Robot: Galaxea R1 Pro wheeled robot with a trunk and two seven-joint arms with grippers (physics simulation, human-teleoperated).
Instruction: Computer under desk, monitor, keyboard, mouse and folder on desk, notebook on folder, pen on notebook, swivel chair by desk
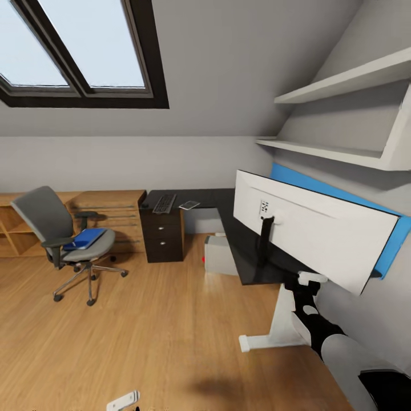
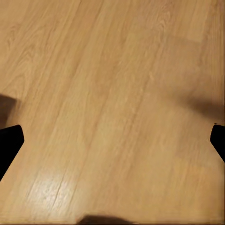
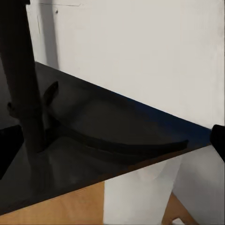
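Observation:
The monitor [image 1: 311, 228] stands on the black desk [image 1: 242, 251] with its white back toward me. Its stand [image 3: 23, 93] and the desk edge [image 3: 117, 173] lie just ahead of my open right gripper [image 3: 112, 145], which is raised below the screen's lower edge [image 1: 311, 281]. The keyboard [image 1: 164, 203] and a small grey notebook [image 1: 189, 205] lie on the desk's far wing. Under the desk sits the grey computer [image 1: 220, 255]. The blue folder [image 1: 85, 238] rests on the swivel chair [image 1: 63, 240] at the left. My left gripper [image 2: 112, 140] hangs open over the floor. Pen and mouse are too small to make out.
A dark three-drawer unit [image 1: 162, 234] holds up the desk's far end, with a light wooden dresser [image 1: 108, 220] beside it behind the chair. White wall shelves [image 1: 342, 85] hang above the monitor. Wood floor [image 1: 160, 331] stretches between me and the chair.

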